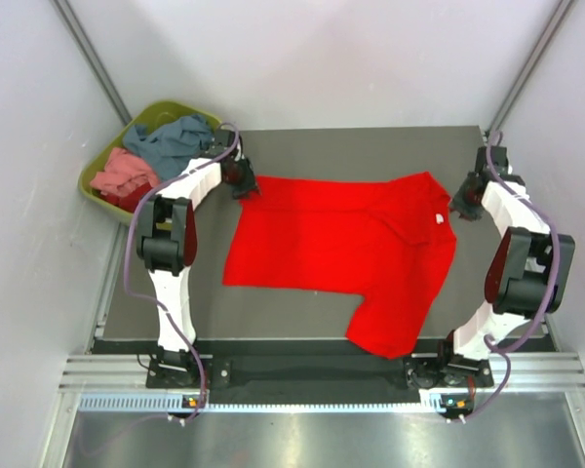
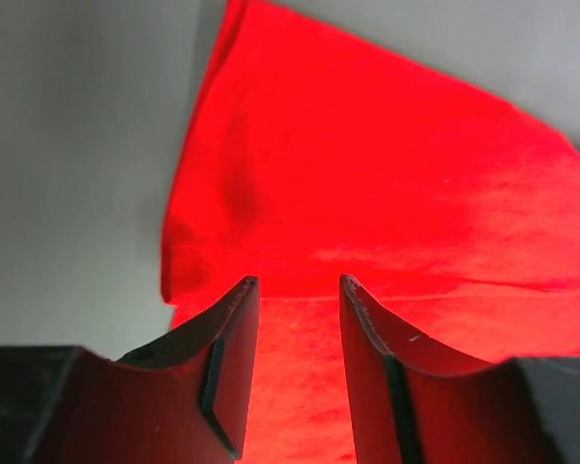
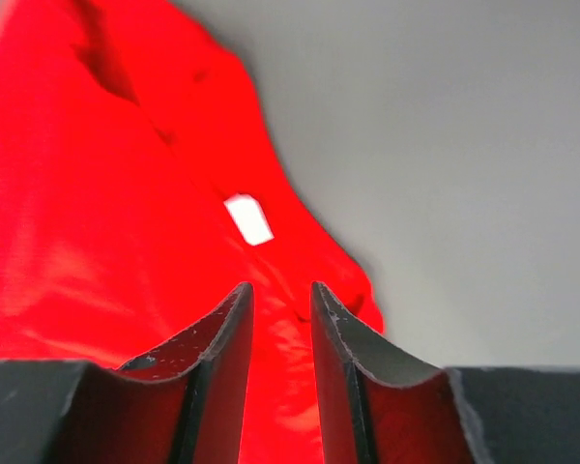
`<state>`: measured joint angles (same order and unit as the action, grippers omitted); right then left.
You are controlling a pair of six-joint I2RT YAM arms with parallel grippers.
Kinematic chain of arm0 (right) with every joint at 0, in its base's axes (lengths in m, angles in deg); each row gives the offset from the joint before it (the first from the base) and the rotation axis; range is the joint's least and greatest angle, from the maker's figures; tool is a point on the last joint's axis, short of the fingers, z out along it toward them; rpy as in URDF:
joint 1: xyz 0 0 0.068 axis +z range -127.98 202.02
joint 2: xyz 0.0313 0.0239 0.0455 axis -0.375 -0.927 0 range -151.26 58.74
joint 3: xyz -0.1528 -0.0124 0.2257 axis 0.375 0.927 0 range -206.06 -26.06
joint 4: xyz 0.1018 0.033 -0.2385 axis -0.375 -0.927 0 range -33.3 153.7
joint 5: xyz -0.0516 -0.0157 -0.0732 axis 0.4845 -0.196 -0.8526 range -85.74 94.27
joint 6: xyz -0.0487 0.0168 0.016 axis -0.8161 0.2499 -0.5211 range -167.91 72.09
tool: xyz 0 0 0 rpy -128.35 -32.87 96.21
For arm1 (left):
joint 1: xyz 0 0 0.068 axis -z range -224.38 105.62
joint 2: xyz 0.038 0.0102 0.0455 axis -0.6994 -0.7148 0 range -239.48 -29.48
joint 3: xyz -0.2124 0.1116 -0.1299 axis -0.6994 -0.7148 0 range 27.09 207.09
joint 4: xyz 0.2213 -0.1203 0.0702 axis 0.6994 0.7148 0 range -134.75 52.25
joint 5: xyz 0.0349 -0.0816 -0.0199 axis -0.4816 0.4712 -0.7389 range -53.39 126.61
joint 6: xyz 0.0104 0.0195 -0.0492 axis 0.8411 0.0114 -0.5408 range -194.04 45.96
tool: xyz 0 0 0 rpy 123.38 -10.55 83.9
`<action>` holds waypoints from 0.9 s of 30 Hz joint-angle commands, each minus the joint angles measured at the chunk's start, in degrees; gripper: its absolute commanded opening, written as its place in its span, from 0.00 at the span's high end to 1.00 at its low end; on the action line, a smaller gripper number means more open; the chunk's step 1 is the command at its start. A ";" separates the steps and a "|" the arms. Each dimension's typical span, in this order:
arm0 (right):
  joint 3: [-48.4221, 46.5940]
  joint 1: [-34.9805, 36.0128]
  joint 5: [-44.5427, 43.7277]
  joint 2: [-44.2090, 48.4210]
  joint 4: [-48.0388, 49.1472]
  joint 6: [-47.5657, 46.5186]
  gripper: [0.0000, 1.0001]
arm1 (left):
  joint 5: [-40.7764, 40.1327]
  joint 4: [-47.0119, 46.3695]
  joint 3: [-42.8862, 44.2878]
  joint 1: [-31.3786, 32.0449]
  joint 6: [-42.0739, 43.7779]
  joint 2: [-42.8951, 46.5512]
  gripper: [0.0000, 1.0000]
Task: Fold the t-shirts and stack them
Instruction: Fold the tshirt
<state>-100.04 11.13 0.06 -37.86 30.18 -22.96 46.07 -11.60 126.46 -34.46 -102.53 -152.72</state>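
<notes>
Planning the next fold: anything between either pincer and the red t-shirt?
Nothing visible. Left pincer hangs open over the far-left corner of the red t-shirt, right pincer open over its collar end. The green tub with the other shirts sits off the far-left corner of the table, not in between.

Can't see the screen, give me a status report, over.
Both grippers open: left gripper at hem corner, right gripper by collar. Red t-shirt partly folded, near sleeve still out. Nothing on it.
</notes>
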 commanded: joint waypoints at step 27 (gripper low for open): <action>15.35 0.88 6.49 1.41 9.44 -3.86 0.73 | -1.98 3.15 -0.14 -1.56 2.39 -0.42 0.62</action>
<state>-84.52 11.48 5.57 -38.52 37.74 -25.82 43.22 -10.22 125.81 -34.75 -99.33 -152.44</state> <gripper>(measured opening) 0.281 0.388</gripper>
